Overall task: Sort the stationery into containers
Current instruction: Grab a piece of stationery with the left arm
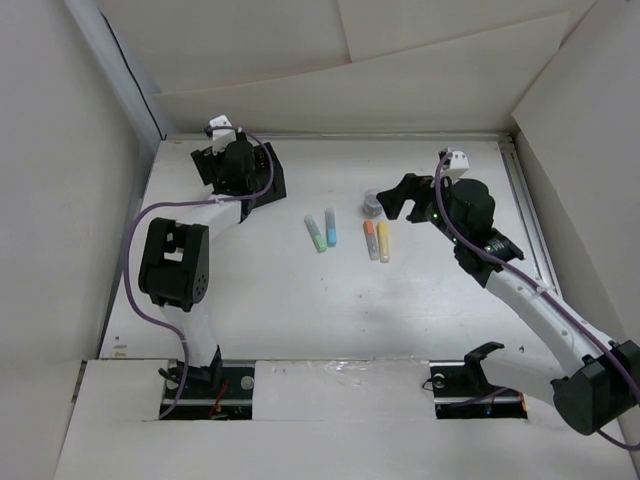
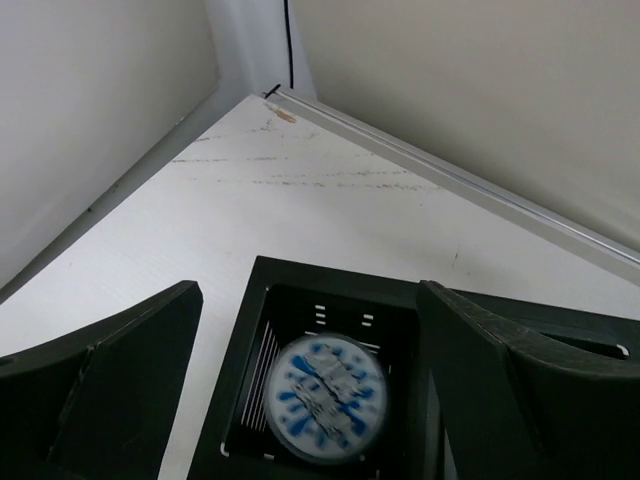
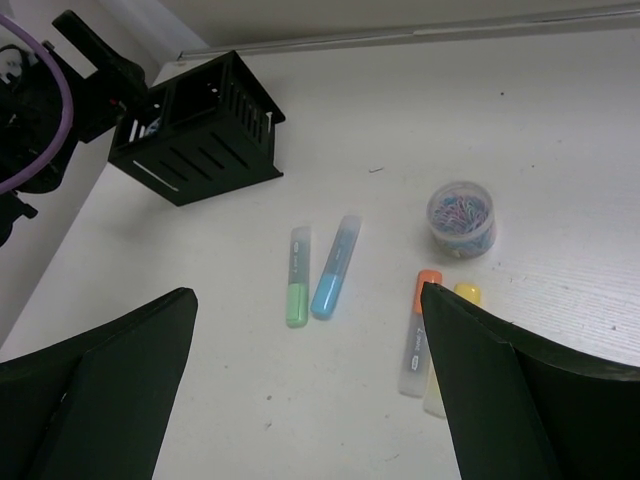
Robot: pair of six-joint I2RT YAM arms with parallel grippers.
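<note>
From above, I am seeing the left arm bending into the far left corner, walls close by, with the left claw over the black box. The green marker, blue marker, orange marker and yellow marker are lying on the open table.

In the left wrist view, that claw is standing wide open and holding nothing. A round blue-patterned piece is lying inside the box.

In the right wrist view, the right claw is hanging wide open above the markers, and the clear cup is sitting near them.

Left tool; right tool; jaws spread
</note>
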